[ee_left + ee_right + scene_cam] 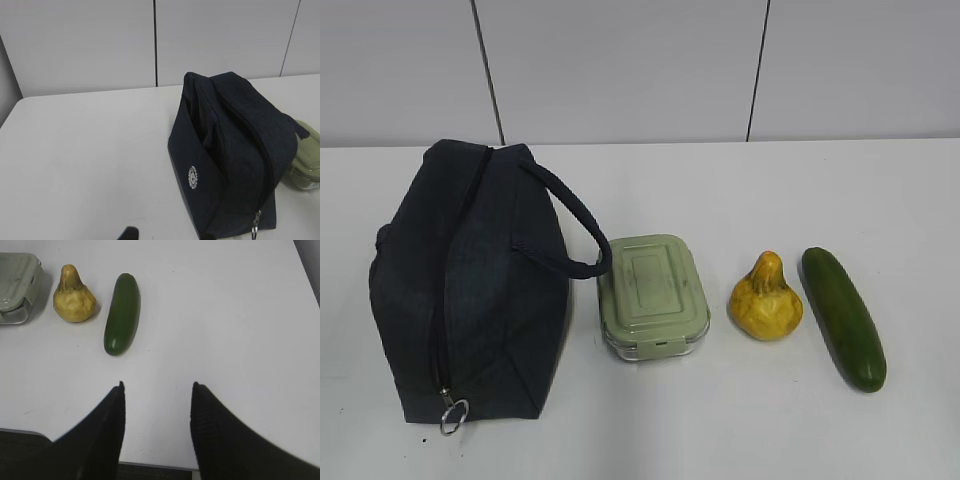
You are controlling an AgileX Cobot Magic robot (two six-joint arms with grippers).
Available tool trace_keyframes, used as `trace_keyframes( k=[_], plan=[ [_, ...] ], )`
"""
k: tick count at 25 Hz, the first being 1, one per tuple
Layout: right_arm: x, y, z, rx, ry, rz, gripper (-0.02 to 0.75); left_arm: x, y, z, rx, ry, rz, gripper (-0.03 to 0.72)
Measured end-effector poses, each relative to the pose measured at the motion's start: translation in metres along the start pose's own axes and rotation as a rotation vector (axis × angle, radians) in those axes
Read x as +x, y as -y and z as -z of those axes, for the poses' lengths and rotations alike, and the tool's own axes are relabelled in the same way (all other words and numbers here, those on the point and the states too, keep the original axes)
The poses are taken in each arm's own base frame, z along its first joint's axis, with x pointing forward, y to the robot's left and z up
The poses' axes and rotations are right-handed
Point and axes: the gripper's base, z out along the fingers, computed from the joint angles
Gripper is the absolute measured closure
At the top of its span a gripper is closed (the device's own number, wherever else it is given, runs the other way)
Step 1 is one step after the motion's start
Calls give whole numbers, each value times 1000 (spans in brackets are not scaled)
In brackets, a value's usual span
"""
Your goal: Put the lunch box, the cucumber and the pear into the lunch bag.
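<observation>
The dark navy lunch bag [470,290] lies at the left, its zipper shut, with the ring pull [454,417] at the near end. To its right stand the green-lidded lunch box [652,295], the yellow pear [766,298] and the dark green cucumber [843,317] in a row. No gripper shows in the exterior view. My left gripper [169,236] is open and empty, well above the table, near the bag [235,155]. My right gripper [157,387] is open and empty, short of the cucumber [122,312] and the pear [73,295].
The white table [770,190] ends at a grey panelled wall behind. Its near edge [155,466] shows under my right gripper. The lunch box corner [17,287] is at the far left of the right wrist view and its edge [306,160] shows behind the bag in the left wrist view.
</observation>
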Motion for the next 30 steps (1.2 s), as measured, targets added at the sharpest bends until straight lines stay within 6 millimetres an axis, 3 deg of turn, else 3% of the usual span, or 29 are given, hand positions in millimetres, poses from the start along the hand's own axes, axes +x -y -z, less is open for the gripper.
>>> trace_keyframes(
  k=[9,17,24,28,29,30],
  plan=[
    [-3,0,-2,-1,-18,1,384,0,0,0,0,0,0,450],
    [-48,2,-15,-8,-92,7,300,0,0,0,0,0,0,450],
    [-89,2,-48,-31,-198,9,297,0,0,0,0,0,0,450],
    [-110,-2,-74,-90,-289,40,297,0,0,0,0,0,0,450],
    [-120,-4,-89,-124,-335,43,295,0,0,0,0,0,0,450],
    [-120,-4,-89,-124,-335,43,295,0,0,0,0,0,0,450]
  ],
)
